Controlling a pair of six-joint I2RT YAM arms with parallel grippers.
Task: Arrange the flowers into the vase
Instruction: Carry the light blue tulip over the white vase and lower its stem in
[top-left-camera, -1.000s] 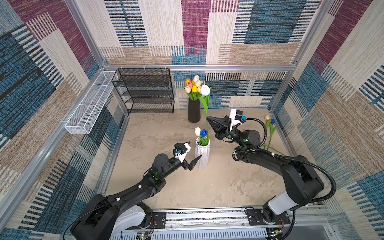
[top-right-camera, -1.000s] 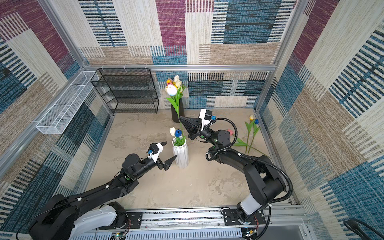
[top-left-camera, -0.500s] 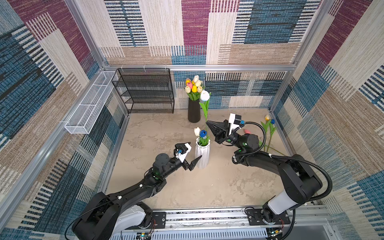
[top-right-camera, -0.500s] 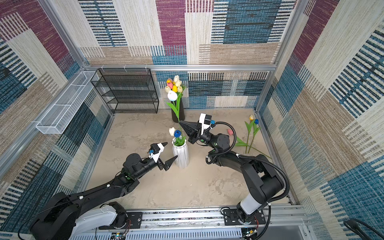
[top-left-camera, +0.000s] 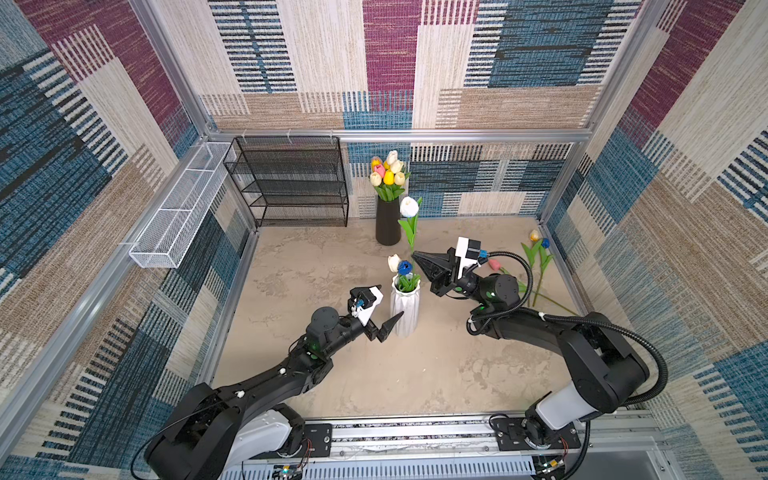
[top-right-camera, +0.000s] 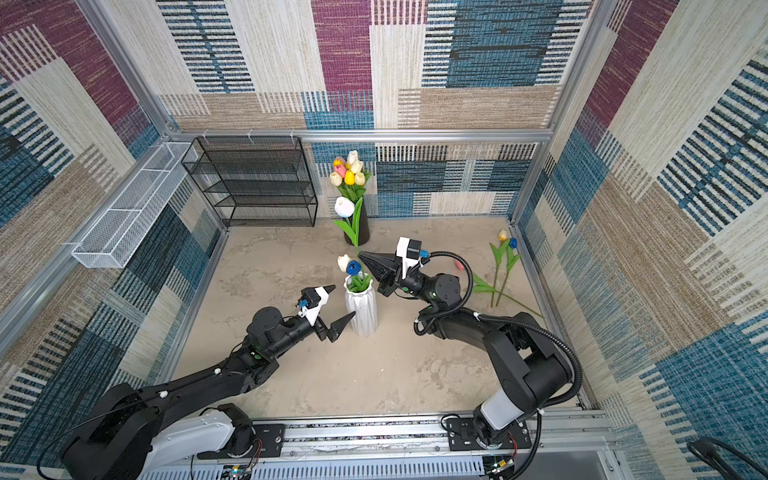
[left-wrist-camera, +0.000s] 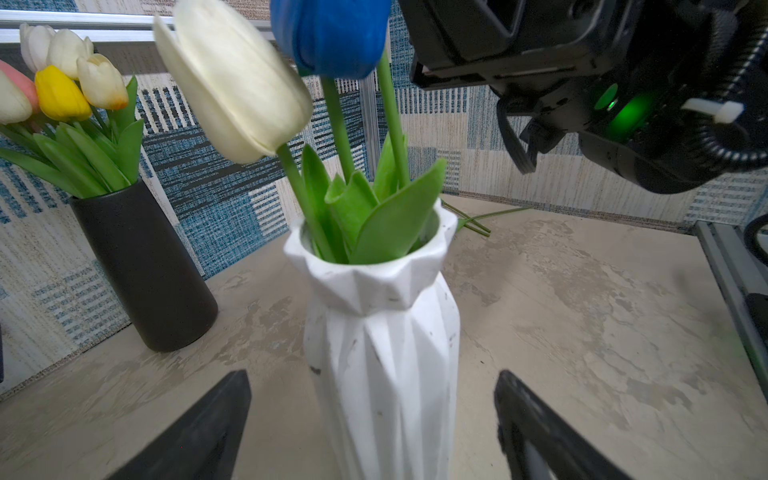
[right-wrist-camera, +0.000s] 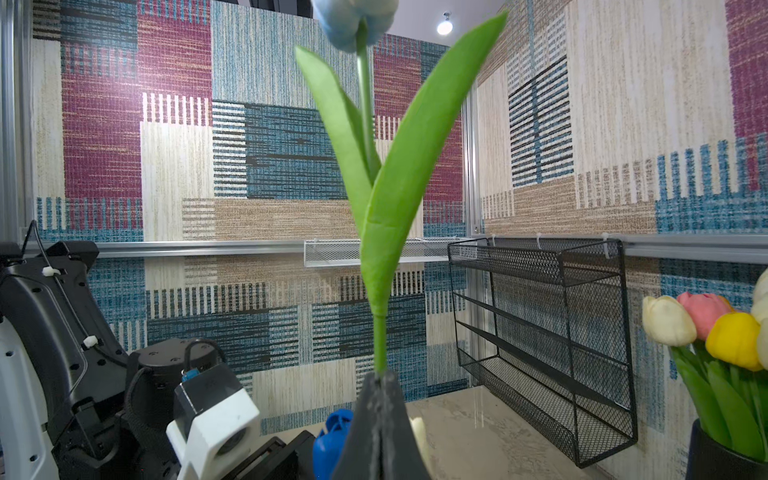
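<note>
The white vase (top-left-camera: 405, 309) stands upright near the middle of the surface (top-left-camera: 415, 374). It holds a cream tulip (top-left-camera: 394, 262) and a blue tulip (top-left-camera: 404, 267). Their heads sit side by side above the rim, and their leaves crowd the mouth.

Just above that mouth, the right gripper (top-left-camera: 415, 254) has its fingers closed on the stem of a pale tulip (top-left-camera: 409, 206), gripping it below the two long leaves. The flower stands upright, its white head tinged with blue and well above the white vase. In the left wrist view, the lower part of that stem runs down past the blue head and into the mouth of the vase, beside the other two stems.

The left gripper (top-left-camera: 390, 301) is low, just to the left of the white vase. Its fingers (left-wrist-camera: 199, 436) are spread wide and hold nothing. Seen from the left wrist, the body of the vase lies between them with a gap on each side.

Behind the white vase, against the back wall, a black vase (top-left-camera: 387, 224) holds a tight bunch of tulips (top-left-camera: 388, 176), all upright. Their heads are cream, yellow, pink and orange.

To the right of the white vase, beyond the right arm, loose tulips (top-left-camera: 542, 257) lie flat on the surface, one pink, one yellow and one blue.

Behind the white vase and to its left, a black wire shelf (top-left-camera: 291, 183) stands against the back wall. A white wire basket (top-left-camera: 178, 216) hangs on the left wall.
</note>
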